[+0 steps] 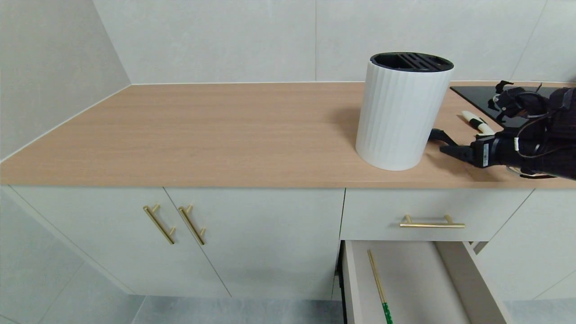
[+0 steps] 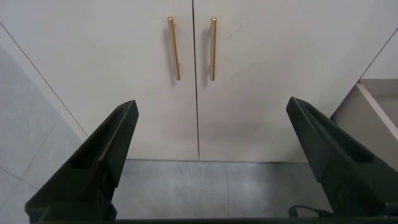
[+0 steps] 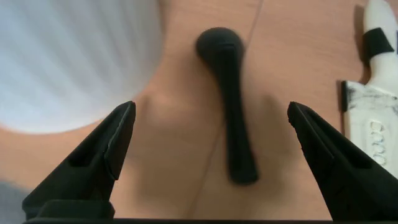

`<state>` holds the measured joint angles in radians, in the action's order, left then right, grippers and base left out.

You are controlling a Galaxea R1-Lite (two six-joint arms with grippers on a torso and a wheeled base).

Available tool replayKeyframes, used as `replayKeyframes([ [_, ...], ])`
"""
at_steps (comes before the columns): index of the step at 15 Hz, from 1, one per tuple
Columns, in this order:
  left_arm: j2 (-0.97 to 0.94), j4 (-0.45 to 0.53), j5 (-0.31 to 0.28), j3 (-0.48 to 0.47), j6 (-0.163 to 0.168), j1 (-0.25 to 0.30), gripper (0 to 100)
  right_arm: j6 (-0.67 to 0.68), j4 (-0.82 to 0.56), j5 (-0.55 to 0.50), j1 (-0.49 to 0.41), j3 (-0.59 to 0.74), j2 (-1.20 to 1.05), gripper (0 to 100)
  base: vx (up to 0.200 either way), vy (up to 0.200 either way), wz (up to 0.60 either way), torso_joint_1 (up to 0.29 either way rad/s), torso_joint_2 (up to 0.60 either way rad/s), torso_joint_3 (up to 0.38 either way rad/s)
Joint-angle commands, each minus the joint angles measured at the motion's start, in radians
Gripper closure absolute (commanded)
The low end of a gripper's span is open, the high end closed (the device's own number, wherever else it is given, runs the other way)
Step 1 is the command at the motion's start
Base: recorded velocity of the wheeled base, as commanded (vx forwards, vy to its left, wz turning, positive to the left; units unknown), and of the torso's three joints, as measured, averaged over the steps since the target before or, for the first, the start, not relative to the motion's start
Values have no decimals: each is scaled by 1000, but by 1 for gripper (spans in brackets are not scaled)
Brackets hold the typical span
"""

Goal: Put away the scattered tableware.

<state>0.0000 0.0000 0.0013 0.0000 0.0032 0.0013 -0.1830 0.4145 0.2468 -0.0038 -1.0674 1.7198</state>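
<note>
Black on pale wood, the slim utensil point(image 3: 231, 118) lies flat on the worktop point(image 1: 225, 130). Its rounded end is just beside the white ribbed holder point(image 1: 400, 112), and a white-handled knife point(image 3: 373, 93) lies near its other side. That crowding is your main risk. Come down off-centre and one finger may knock the holder or nudge the knife. A thin handle lying flat is also likely to roll or skate out as the fingers shut. If you grip close to one end, expect it to droop and catch the holder's rim or the front of the open drawer point(image 1: 353, 288), where chopsticks point(image 1: 377, 281) lie.

Your right pincer point(image 3: 209, 111) is spread wide and holds nothing. Its two fingers straddle the utensil, and you cannot tell whether the tips touch the wood. Your left pincer point(image 2: 211, 106) is equally wide and empty. It hangs low in front of the cabinet doors point(image 2: 249, 112) with their gold handles point(image 2: 173, 48), well apart from the work.
</note>
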Motion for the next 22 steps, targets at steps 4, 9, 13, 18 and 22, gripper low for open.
replayKeyframes([
  [4, 2, 0, 0, 0, 0, 0, 0, 4, 1, 2, -18, -26, 75, 0, 0, 0, 0, 0, 0, 0],
  [9, 2, 0, 0, 0, 0, 0, 0, 10, 0, 2, -19, -35, 86, 0, 0, 0, 0, 0, 0, 0],
  [13, 2, 0, 0, 0, 0, 0, 0, 10, -3, 2, -19, -45, 112, 100, 0, 0, 0, 0, 0, 0],
  [18, 2, 0, 0, 0, 0, 0, 0, 10, -3, -4, -19, -45, 110, 100, 0, 0, 0, 0, 0, 0],
  [22, 2, 0, 0, 0, 0, 0, 0, 19, -6, -31, -15, -43, 80, 100, 0, 0, 0, 0, 0, 0],
])
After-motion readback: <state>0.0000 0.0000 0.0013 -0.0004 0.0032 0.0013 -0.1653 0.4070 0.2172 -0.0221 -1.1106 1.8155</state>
